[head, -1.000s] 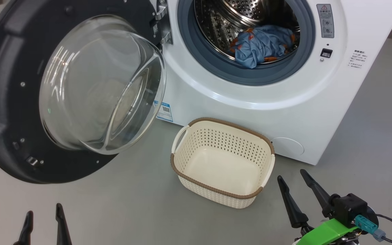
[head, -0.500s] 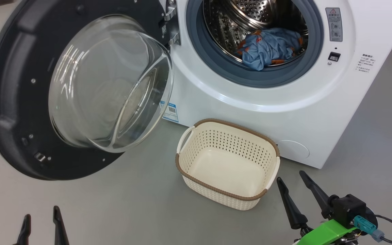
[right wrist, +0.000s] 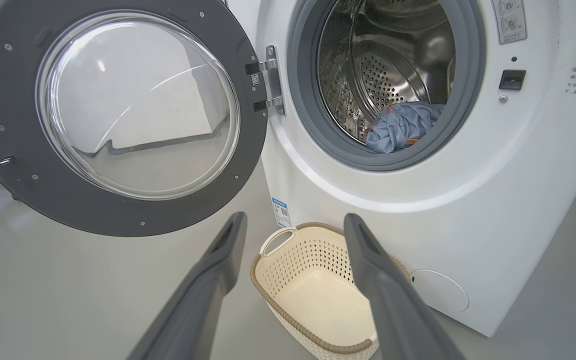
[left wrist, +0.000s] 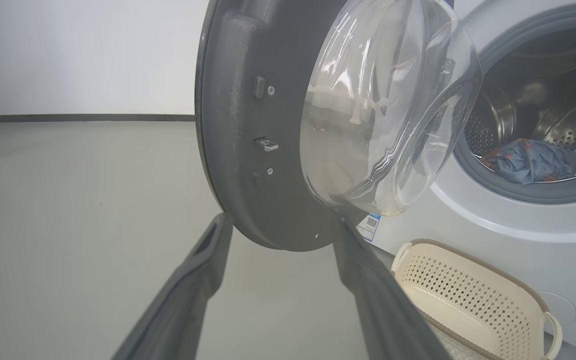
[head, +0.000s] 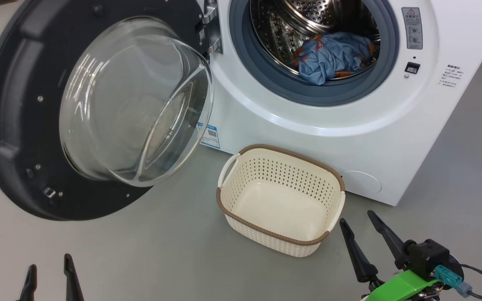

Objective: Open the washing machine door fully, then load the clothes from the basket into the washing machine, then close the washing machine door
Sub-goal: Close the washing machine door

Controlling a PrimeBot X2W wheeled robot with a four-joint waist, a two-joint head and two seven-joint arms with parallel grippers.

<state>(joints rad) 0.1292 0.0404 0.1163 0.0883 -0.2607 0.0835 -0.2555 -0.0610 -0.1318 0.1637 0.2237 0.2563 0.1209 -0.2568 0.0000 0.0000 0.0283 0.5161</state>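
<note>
1. The washing machine [head: 308, 129], a white front-loader, fills the upper right of the head view, with its steel drum [head: 308, 16] exposed.
2. The washing machine door [head: 98, 108] stands wide open at the upper left, hinged on the machine's left side. It has a black rim around a clear bulging glass bowl.
3. The clothes [head: 331, 56], a light blue bundle with orange print, lie in the bottom of the drum.
4. The basket [head: 280, 173], cream with perforated sides and a brown rim, stands upright and empty on the floor [head: 161, 251] at lower centre, just before the machine.
</note>
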